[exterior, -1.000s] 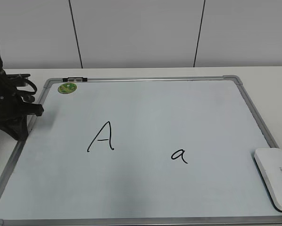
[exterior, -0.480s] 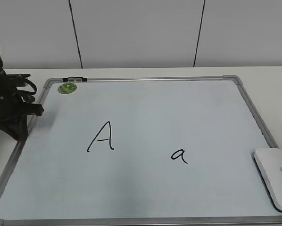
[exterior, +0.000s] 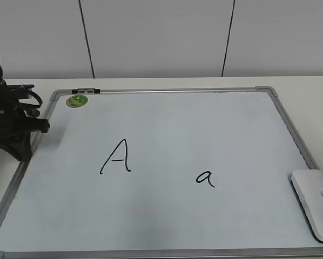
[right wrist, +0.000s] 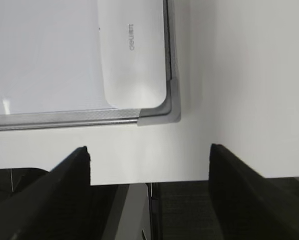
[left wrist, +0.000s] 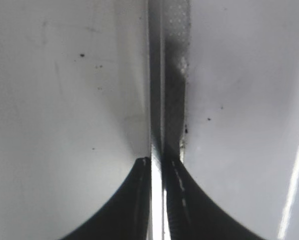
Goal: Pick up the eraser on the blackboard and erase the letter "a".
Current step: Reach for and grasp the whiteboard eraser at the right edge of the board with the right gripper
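The blackboard (exterior: 167, 124) is a white board with a silver frame lying flat on the table. The small letter "a" (exterior: 205, 178) is written right of centre, and a capital "A" (exterior: 116, 156) left of it. The white eraser (exterior: 315, 202) lies on the board's near right corner; it also shows in the right wrist view (right wrist: 134, 50), beside the grey corner piece (right wrist: 172, 107). My right gripper (right wrist: 149, 149) is open and empty, hovering off the table edge short of the eraser, out of the exterior view. My left gripper (exterior: 21, 152) is shut on the board's left frame (left wrist: 172, 60), holding it.
A round green sticker (exterior: 77, 100) sits at the board's far left corner, with a small dark clip (exterior: 86, 90) on the top frame. White table surrounds the board. A white panelled wall stands behind. The table's near edge (right wrist: 149, 181) lies under my right gripper.
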You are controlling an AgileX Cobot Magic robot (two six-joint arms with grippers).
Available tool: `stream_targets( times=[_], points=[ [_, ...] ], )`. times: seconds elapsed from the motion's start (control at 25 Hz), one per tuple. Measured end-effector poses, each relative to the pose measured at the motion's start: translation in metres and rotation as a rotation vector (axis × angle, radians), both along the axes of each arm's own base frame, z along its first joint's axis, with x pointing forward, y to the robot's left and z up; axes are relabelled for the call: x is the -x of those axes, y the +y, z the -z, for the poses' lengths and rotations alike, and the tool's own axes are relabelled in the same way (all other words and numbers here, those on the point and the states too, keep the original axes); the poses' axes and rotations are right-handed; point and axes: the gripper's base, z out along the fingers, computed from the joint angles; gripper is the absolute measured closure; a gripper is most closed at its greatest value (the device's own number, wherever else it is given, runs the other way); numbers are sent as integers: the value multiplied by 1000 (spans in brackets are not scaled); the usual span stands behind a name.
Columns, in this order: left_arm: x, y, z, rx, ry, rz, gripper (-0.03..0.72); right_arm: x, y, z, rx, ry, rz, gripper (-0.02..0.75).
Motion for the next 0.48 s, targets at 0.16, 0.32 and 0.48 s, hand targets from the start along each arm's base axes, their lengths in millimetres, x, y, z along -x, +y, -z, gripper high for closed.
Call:
stream_targets(
  times=[0.16, 0.32, 0.48],
  points=[
    [0, 0, 0, 0, -1, 0, 652, -10, 0, 1, 0, -21, -4, 192],
    [0, 0, 0, 0, -1, 0, 654, -16, 1, 2, -4, -22, -5, 192],
    [0, 0, 0, 0, -1, -2, 655, -26, 4, 7, -34, 12, -8, 192]
  ],
)
